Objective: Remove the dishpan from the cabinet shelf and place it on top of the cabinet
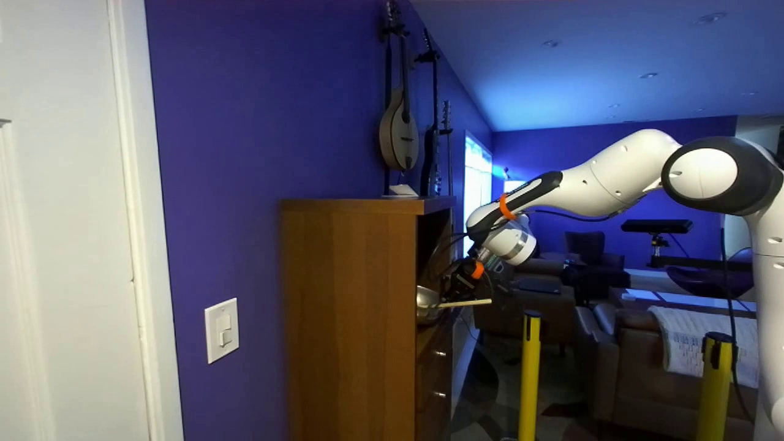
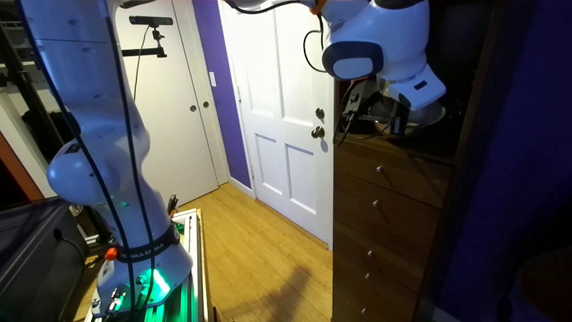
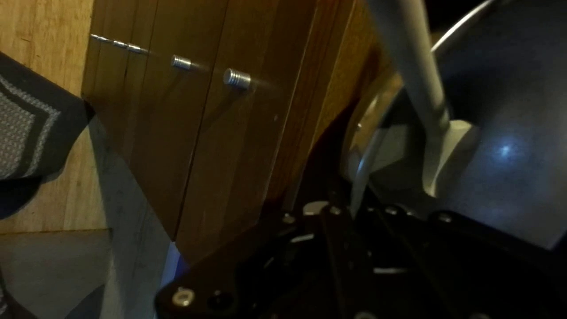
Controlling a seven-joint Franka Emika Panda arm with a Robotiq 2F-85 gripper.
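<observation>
The dishpan is a round metal bowl (image 1: 427, 304) at the front opening of the cabinet shelf. It also shows in an exterior view (image 2: 428, 114), partly behind the arm, and fills the right of the wrist view (image 3: 509, 102). A pale wooden utensil (image 1: 470, 302) leans in it, and its stick crosses the top of the wrist view (image 3: 416, 66). My gripper (image 3: 350, 210) is at the bowl's near rim, with the rim between its dark fingers, which look closed on it. The wooden cabinet (image 1: 349, 318) has a flat top (image 1: 355, 206) above the shelf.
A small white object (image 1: 402, 190) lies on the cabinet top near the wall. A mandolin (image 1: 401, 135) and other instruments hang above it. Drawers with metal knobs (image 2: 379, 169) lie below the shelf. Yellow posts (image 1: 530, 373) stand near the cabinet. Cables hang around the gripper.
</observation>
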